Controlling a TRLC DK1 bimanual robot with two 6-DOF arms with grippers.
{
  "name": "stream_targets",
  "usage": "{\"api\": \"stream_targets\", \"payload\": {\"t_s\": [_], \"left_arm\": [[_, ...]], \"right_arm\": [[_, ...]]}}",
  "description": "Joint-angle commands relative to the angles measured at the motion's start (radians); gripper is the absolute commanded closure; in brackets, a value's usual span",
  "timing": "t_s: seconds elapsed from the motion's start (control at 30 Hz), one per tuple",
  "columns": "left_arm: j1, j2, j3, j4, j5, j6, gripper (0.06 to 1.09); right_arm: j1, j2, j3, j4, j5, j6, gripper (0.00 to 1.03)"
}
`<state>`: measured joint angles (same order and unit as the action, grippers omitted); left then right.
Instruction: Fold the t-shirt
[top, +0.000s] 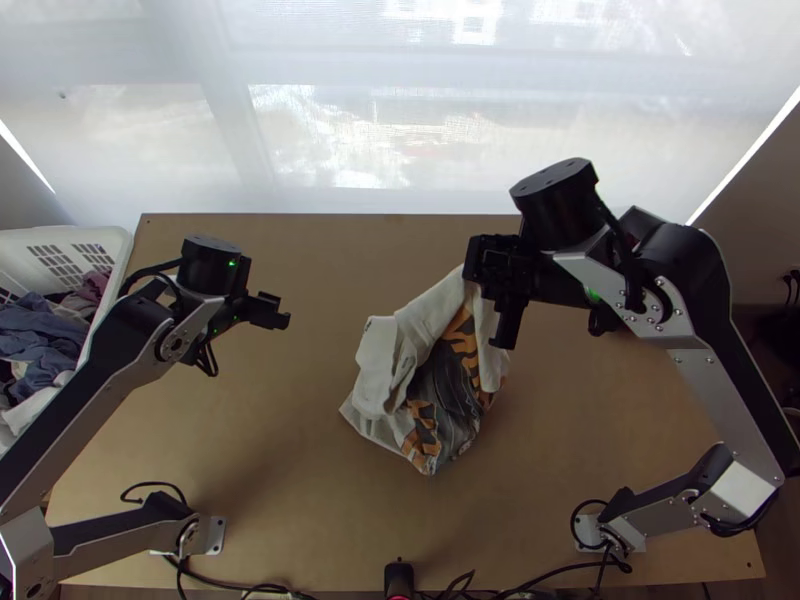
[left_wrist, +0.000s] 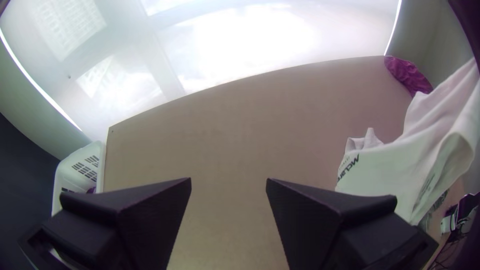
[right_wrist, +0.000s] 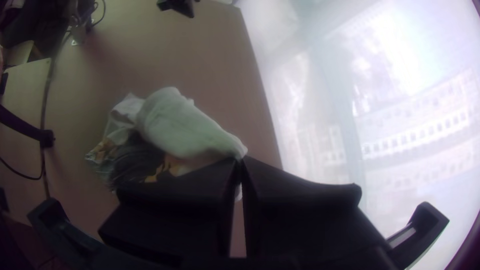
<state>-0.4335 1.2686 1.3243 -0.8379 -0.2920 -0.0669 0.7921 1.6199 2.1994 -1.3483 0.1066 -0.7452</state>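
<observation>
You have one t-shirt (top: 436, 385) bunched mid-table, partly lifted, your right gripper (top: 490, 290) clamped on its white cloth; your left gripper (top: 270, 311) has its jaws apart over the wood. Around you: one light wooden table (top: 250, 400), one white laundry basket (top: 120, 242) beside it, one bright, sheer-covered window (top: 330, 130) beyond.

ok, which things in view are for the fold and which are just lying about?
For the job:
- t-shirt, bunched, part raised
- right gripper, pinching it
- left gripper, open, empty

Lying about:
- laundry basket
- clothes inside it
- purple cloth
</observation>
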Motion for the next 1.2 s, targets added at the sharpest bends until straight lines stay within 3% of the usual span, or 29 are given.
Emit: {"api": "stream_targets", "payload": {"t_s": [0.0,0.13,0.5,0.97,1.03,1.17], "left_arm": [[-0.053,0.009,0.006,-0.007,0.001,0.001,0.33],[-0.103,0.032,0.012,-0.006,-0.001,0.009,0.33],[-0.317,0.183,0.033,0.122,0.001,0.039,0.32],[-0.544,0.235,0.11,0.062,0.019,0.078,0.32],[-0.559,0.232,0.101,0.051,0.019,0.09,0.25],[-0.574,0.238,0.055,0.051,0.019,0.11,0.22]], "right_arm": [[-0.007,0.018,0.111,0.163,0.087,-0.054,1.0],[-0.028,0.005,0.095,0.265,0.097,-0.063,1.0],[-0.028,0.001,0.049,0.271,0.143,-0.016,1.0],[-0.044,0.028,0.031,0.271,0.229,-0.016,1.0],[-0.04,0.034,0.031,0.271,0.237,-0.014,1.0],[-0.027,0.04,0.033,0.271,0.254,-0.006,1.0]]}}
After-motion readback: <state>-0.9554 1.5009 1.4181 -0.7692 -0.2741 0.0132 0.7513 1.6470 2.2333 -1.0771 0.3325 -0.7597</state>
